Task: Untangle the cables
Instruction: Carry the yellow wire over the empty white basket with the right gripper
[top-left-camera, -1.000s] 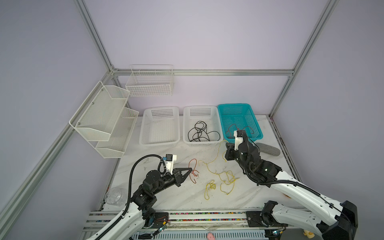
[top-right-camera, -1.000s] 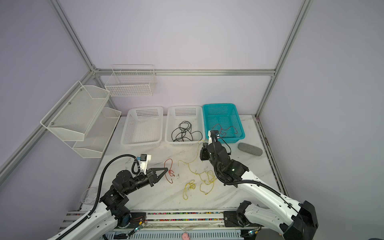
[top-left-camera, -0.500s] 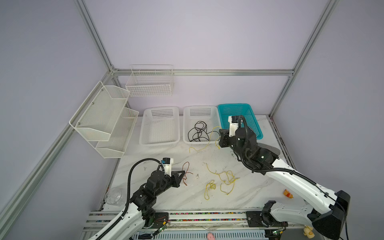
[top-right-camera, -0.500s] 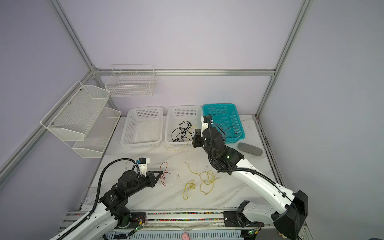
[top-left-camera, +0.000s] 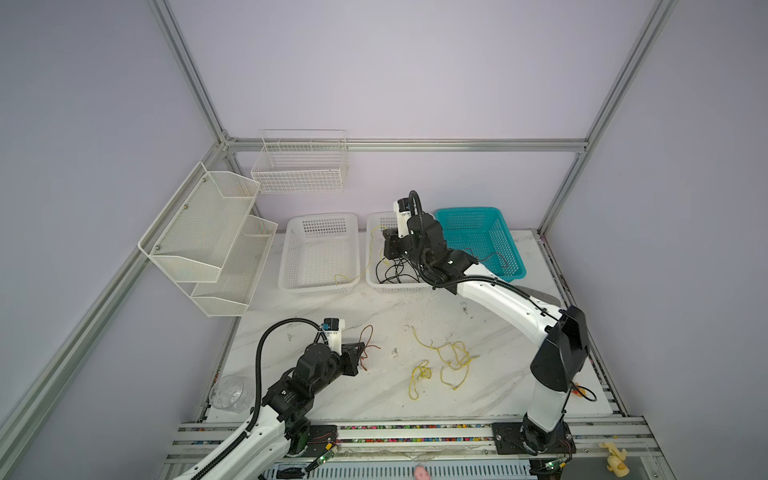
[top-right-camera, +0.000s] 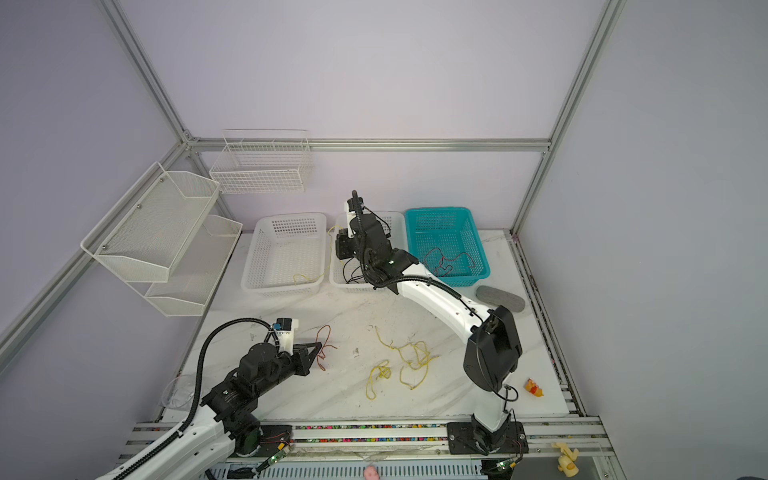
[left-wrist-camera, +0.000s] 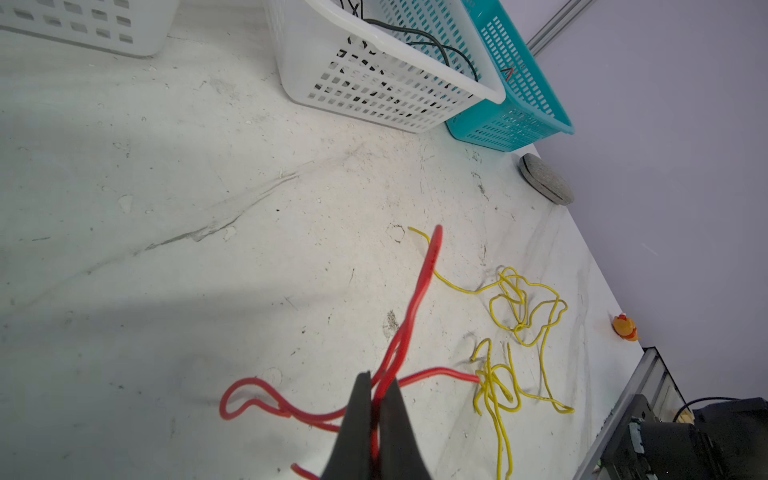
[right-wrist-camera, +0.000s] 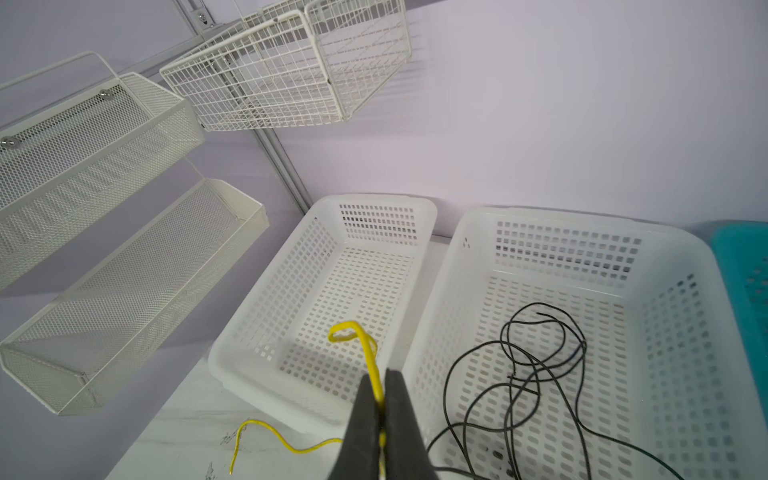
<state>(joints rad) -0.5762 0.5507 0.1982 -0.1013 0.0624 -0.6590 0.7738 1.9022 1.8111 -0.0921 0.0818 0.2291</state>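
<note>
A: Left gripper (left-wrist-camera: 377, 386), state?

B: Clenched on the red cable (left-wrist-camera: 419, 291). The fingertips (left-wrist-camera: 363, 386) nip a bunched stretch of it, and loops stick out on both sides of the grip. In both top views it sits lower left of centre, low over the marble table (top-left-camera: 374, 403).

A: Is that cable clear of the others?

B: In a top view, yes. It lies apart from the yellow tangle (top-left-camera: 451, 357) at lower centre. That tangle is a loose snarl with a smaller knot (top-left-camera: 419, 372) just beside it on the left. Both lie flat on the table, well apart from either gripper.

A: Right gripper (right-wrist-camera: 380, 376)?

B: Pinched tight on a single yellow cable (right-wrist-camera: 365, 345). The arm reaches to upper centre of both top views. The wrist view puts the fingers over the seam between the left white basket (top-left-camera: 322, 217) and the middle white basket (right-wrist-camera: 540, 212). The cable arcs up past the fingers, curls over and drops. Its free tail hangs by the near wall of the left white basket. Inside or in front of it, cannot tell.

A: Remaining cables?

B: The black cable (right-wrist-camera: 540, 361) lies in loose coils in the middle white basket. A second red cable (top-right-camera: 444, 259) lies in the teal basket (top-right-camera: 438, 210), right of it.

A: Anything else on the table?

B: A grey oval pad (top-right-camera: 500, 297) near the teal basket and a small orange toy (top-right-camera: 534, 386) at the right edge.
</note>
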